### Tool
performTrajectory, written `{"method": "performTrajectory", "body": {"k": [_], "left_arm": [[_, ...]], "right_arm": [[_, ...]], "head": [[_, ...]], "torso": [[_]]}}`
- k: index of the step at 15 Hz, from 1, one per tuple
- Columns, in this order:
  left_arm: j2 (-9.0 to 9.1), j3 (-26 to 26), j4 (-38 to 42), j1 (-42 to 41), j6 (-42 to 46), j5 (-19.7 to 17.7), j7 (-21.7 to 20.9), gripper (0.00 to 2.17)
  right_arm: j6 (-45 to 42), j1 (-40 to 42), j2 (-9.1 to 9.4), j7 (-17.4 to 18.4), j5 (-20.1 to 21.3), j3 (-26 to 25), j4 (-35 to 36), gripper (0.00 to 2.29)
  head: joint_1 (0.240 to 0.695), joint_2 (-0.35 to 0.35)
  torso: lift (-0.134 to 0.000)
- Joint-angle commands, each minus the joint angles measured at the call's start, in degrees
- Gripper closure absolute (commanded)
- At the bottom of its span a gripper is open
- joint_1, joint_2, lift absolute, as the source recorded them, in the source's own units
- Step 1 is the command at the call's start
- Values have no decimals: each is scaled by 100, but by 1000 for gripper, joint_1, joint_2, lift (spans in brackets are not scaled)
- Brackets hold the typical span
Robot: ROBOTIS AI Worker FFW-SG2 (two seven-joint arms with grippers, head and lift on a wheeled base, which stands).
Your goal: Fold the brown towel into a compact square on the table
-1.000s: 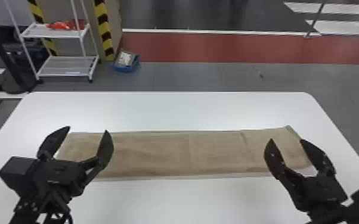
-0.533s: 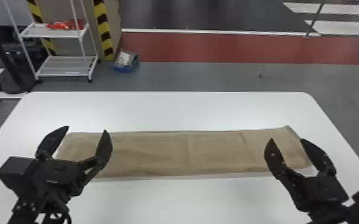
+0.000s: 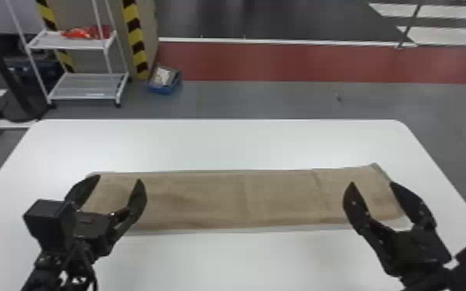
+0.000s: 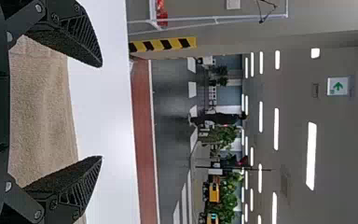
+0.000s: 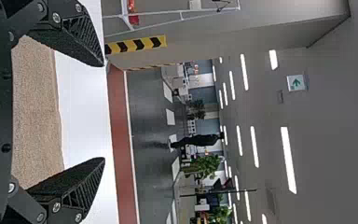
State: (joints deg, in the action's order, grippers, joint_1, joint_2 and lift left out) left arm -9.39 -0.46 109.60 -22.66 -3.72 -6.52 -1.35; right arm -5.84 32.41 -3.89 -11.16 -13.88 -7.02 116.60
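Your brown towel (image 3: 220, 201) lies in a long strip across the white desk (image 3: 244, 143) — its left end shows behind your left claw (image 3: 118, 180), its right end behind your right claw (image 3: 371, 185) — and both claws are spread wide.

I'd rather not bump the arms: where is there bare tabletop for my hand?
The white tabletop lies bare between the brown cloth towel and its far edge, also on the towel's near side, between the open black left gripper and the open black right gripper. The towel's ends are crowded, one gripper at each.
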Motion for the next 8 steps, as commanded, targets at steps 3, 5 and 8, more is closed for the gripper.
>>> {"method": "performTrajectory", "body": {"k": [3,5,8], "left_arm": [[7,20,-730,438,-47,-25,56,211],[43,90,-888,535,-47,-43,161,215],[43,319,-923,561,-47,-104,188,215]], "right_arm": [[0,-15,2,-9,34,16,-94,184],[0,-15,2,-18,34,16,-112,184],[-35,-15,2,-18,34,16,-138,184]], "head": [[695,-15],[695,-8],[695,16]], "torso": [[-123],[-123],[-123]]}}
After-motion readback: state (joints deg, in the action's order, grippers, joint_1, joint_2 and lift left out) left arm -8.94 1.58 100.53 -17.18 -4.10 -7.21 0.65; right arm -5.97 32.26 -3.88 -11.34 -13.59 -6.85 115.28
